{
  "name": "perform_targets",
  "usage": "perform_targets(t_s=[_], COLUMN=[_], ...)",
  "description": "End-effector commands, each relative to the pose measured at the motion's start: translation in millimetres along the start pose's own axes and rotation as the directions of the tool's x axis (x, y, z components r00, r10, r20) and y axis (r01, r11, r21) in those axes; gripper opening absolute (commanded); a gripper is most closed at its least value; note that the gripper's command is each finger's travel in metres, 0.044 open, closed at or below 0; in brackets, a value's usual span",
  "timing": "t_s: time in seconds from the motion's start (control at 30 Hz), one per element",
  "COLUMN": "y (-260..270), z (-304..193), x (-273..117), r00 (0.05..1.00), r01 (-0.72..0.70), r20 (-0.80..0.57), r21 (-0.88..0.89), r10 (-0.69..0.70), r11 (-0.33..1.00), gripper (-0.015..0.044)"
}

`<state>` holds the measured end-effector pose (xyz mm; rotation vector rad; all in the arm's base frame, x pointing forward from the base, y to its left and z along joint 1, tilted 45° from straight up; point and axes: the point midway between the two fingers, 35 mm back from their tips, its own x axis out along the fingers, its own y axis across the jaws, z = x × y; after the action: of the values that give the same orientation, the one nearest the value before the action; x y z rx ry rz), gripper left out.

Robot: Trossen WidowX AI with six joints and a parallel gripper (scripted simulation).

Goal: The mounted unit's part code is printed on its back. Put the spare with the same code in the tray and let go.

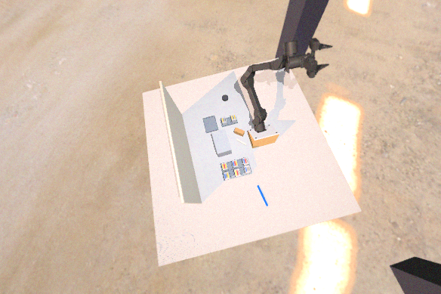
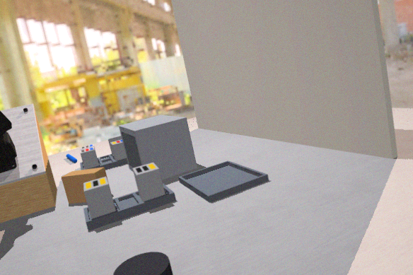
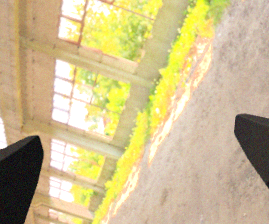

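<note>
The dark two-fingered gripper (image 1: 321, 55), upper right of the top view, gapes wide and empty, off the table, likely swinging around to read the tall grey mounted unit's (image 2: 159, 145) back

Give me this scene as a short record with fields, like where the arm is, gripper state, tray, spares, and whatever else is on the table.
arm: reaching up and out past the table edge, away from the parts
gripper: open, holding nothing
tray: grey, nothing in it, beside the mounted unit
mounted unit: grey box, back face not visible
near rack: two spares standing, one slot free between them
far rack: holds more spares
other items: wooden block, blue stick, upright panel
</note>
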<state>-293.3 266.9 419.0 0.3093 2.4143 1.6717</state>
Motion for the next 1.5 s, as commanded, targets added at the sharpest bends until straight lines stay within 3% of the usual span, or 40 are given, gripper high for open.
perform_targets(t_s=[0.0,0.2,0.4,0.73,1.07,1.27,1.47], y=[-0.1,-12.9,-36.6,-95.9,-162.1,-208.9,-254.1], z=[69.4,164.6,246.7,321.5,337.1,311.8,262.2], x=[-13.4,-55.0,-121.4,-259.0,-406.5,-498.6,-577.9], r00=[0.976,0.861,0.661,0.309,-0.05,-0.212,-0.281], r01=[0.027,0.107,0.198,0.25,0.257,0.213,0.159], r20=[0.216,0.5,0.72,0.836,0.707,0.489,0.205], r21=[-0.019,0.008,0.108,0.388,0.691,0.868,0.973], r10=[-0.022,-0.096,-0.214,-0.453,-0.705,-0.846,-0.937], r11=[0.999,0.994,0.974,0.887,0.675,0.448,0.165], gripper=[0.044,0.044,0.044,0.044,0.044,0.044,0.044])
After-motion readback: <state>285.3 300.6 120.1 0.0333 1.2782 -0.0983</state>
